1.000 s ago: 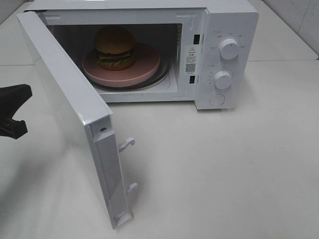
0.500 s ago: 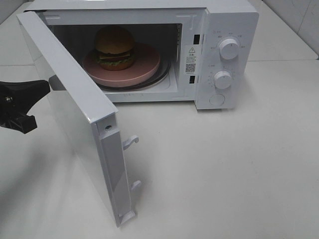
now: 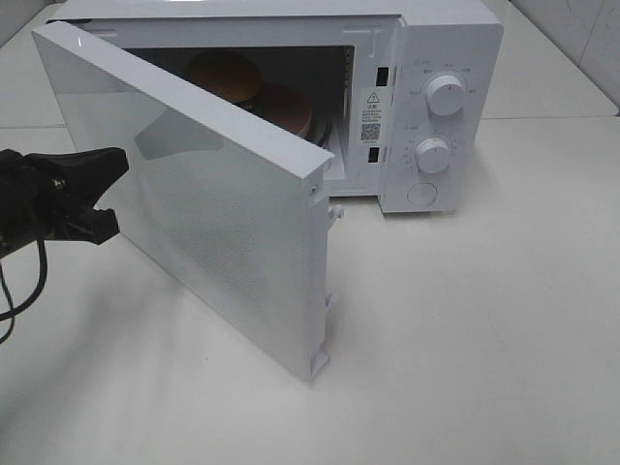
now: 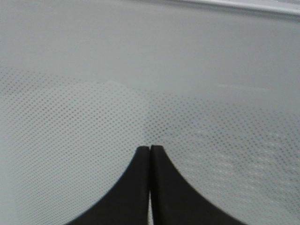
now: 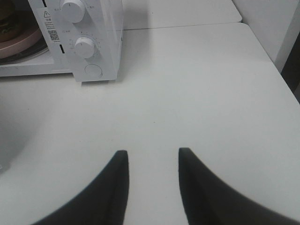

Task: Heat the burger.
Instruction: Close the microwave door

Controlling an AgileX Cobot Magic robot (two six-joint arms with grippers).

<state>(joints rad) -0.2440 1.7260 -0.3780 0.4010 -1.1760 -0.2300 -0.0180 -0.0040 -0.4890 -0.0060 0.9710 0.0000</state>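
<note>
The burger (image 3: 225,76) sits on the pink plate (image 3: 289,107) inside the white microwave (image 3: 441,58). Only its bun top shows above the door's edge. The microwave door (image 3: 213,213) stands about half shut. My left gripper (image 3: 118,163) is shut, with its tip against the door's outer face. In the left wrist view the closed fingertips (image 4: 150,151) press on the dotted door panel (image 4: 140,70). My right gripper (image 5: 152,157) is open and empty above the bare table, to the right of the microwave (image 5: 93,28). It is out of the exterior high view.
Two white knobs (image 3: 446,94) and a round button (image 3: 422,194) are on the microwave's right panel. The door's latch hooks (image 3: 334,211) stick out at its free edge. The white table (image 3: 465,339) spreads in front and to the right.
The door has swung from wide open to about half shut. My left gripper has moved right against the door's outer face. The door now hides most of the burger and plate.
</note>
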